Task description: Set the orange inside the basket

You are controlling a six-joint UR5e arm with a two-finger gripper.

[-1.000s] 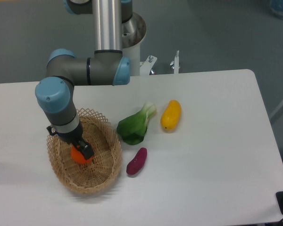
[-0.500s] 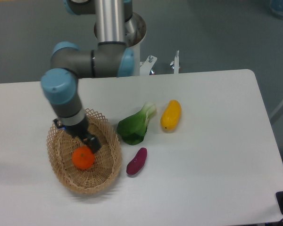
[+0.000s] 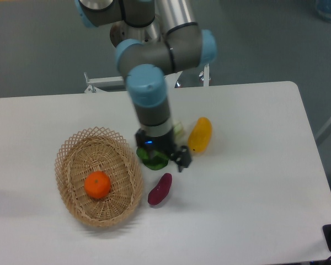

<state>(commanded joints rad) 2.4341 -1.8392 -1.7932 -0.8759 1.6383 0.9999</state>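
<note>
Tool (image 3: pixel 175 159) beside woven oval basket (image 3: pixel 71 165)

No text, label, brand, number or sign can be read anywhere in the view. The arm's casing, the desk (image 3: pixel 254 210) and the basket (image 3: pixel 71 160) show no legible markings.

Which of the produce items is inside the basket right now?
Only the orange, round and bright, lying in the basket. The purple one, yellow one and leafy green lie on the table.
</note>
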